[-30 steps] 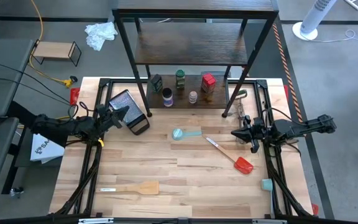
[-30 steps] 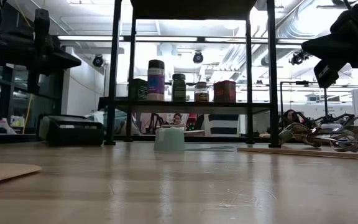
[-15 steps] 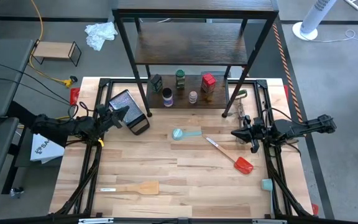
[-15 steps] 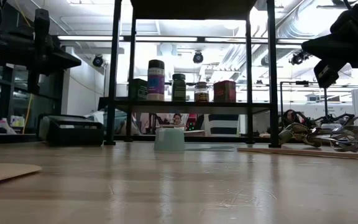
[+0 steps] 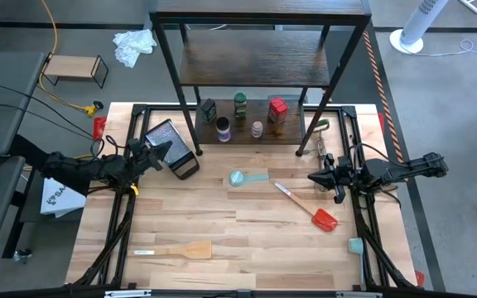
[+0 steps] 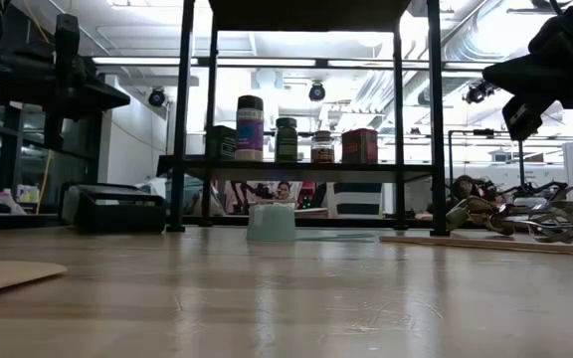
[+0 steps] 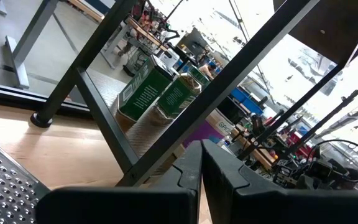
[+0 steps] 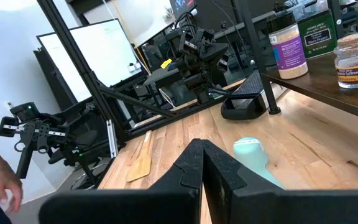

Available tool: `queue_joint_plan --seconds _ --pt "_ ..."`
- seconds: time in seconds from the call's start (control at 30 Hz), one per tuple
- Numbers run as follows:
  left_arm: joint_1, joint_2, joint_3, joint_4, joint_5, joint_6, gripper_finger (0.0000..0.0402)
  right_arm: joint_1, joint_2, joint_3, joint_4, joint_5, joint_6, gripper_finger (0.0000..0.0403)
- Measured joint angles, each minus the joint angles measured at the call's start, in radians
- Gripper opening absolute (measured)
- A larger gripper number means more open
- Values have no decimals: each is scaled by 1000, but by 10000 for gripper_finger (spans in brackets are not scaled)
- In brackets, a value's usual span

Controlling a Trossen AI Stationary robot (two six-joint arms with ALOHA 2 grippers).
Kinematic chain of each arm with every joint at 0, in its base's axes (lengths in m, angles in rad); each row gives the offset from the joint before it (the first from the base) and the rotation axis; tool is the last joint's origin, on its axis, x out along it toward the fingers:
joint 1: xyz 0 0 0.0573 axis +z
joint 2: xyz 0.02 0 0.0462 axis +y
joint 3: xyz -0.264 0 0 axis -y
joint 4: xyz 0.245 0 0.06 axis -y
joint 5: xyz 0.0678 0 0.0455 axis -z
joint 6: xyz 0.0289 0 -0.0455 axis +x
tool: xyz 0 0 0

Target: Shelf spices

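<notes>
The shelf (image 5: 259, 70) of dark brown boards in a black frame stands at the table's far edge. Five spice jars stand on its lowest board (image 5: 292, 132): a dark one (image 5: 209, 110), a green-lidded one (image 5: 240, 104), a red one (image 5: 277, 110), a dark-lidded one with a white label (image 5: 223, 129) and a tiny pale one (image 5: 257, 129). They also show in a row in the low view (image 6: 286, 139). My left gripper (image 5: 166, 151) is shut and empty at the table's left, by the shelf's left leg. My right gripper (image 5: 313, 178) is shut and empty at the right.
A metal grater (image 5: 172, 147) lies right by my left gripper. A teal scoop (image 5: 247, 177), a red spatula (image 5: 309, 207) and a wooden spatula (image 5: 176, 250) lie on the table. A wire whisk (image 5: 321, 141) lies by the shelf's right leg. A small pale-wood rack (image 5: 74, 68) stands on the floor.
</notes>
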Motion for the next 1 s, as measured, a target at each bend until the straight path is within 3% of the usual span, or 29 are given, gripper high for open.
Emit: queue_joint_plan --seconds 0.23,0.3,0.37,0.47,0.5,0.53,0.63,0.7,0.77,0.83,0.93,1.0 --pt "0 0 0 0 0 0 8 0 0 0 0 0 0 0" --pt "0 0 0 0 0 0 8 0 2 0 32 53 -21 0" --pt "0 0 0 0 0 0 8 -1 12 0 192 244 24 0" --pt "0 0 0 0 0 0 8 -1 33 0 554 622 320 0" --pt "0 0 0 0 0 0 8 -5 41 2 654 697 343 0" --pt "0 0 0 0 0 0 8 -13 51 9 735 703 284 0" --pt "0 0 0 0 0 0 8 -49 71 92 956 456 -50 0" --pt "0 0 0 0 0 0 8 -60 69 196 978 400 -206 0" --pt "0 0 0 0 0 0 8 -58 69 333 825 464 -335 0" --pt "0 0 0 0 0 0 8 -48 73 502 460 533 -390 0" --pt "0 0 0 0 0 0 8 -32 135 765 -184 672 -223 0" --pt "0 0 0 0 0 0 8 -31 194 898 -491 707 -60 0"
